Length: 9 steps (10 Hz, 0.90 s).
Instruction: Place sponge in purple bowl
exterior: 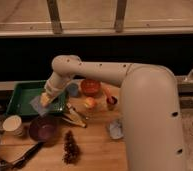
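The grey-blue sponge (39, 104) hangs at the tip of my gripper (45, 99), over the front right part of the green tray (21, 95). The gripper is shut on the sponge and holds it just above the tray's front rim. The purple bowl (44, 128) stands on the wooden table in front of the tray, below and slightly right of the gripper. My arm reaches in from the right across the table.
A white cup (13, 125) stands left of the purple bowl. An orange bowl (90, 86), a small blue cup (73, 90), round fruit (90, 102), a banana (73, 118), a pine cone (70, 145) and a dark utensil (20, 157) lie around.
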Tool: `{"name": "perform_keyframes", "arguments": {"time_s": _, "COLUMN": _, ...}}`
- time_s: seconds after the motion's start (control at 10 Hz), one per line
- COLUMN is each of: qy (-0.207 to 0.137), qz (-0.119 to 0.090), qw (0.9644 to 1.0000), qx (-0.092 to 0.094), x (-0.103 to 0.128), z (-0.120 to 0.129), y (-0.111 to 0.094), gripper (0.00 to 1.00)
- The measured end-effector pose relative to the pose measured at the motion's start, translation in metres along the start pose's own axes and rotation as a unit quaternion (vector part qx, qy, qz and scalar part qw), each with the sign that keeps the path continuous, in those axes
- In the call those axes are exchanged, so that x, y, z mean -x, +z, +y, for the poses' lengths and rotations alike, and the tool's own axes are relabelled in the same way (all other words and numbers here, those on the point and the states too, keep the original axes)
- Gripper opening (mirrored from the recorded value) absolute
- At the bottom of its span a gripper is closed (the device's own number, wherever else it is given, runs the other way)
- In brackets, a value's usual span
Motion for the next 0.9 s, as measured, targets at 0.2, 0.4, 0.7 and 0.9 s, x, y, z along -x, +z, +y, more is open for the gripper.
{"name": "perform_keyframes", "arguments": {"time_s": 0.2, "qy": 0.009, "qz": 0.002, "qw": 0.9996, "qx": 0.026, "x": -0.016, "z": 0.014, "y": 0.025, "gripper": 0.0}}
{"name": "perform_keyframes", "arguments": {"time_s": 0.4, "qy": 0.024, "qz": 0.011, "qw": 0.9984, "qx": 0.05, "x": -0.032, "z": 0.032, "y": 0.041, "gripper": 0.0}}
{"name": "perform_keyframes", "arguments": {"time_s": 0.7, "qy": 0.045, "qz": 0.017, "qw": 0.9971, "qx": 0.059, "x": -0.049, "z": 0.038, "y": 0.043, "gripper": 0.01}}
{"name": "perform_keyframes", "arguments": {"time_s": 0.9, "qy": 0.044, "qz": 0.017, "qw": 0.9971, "qx": 0.059, "x": -0.049, "z": 0.039, "y": 0.043, "gripper": 0.09}}
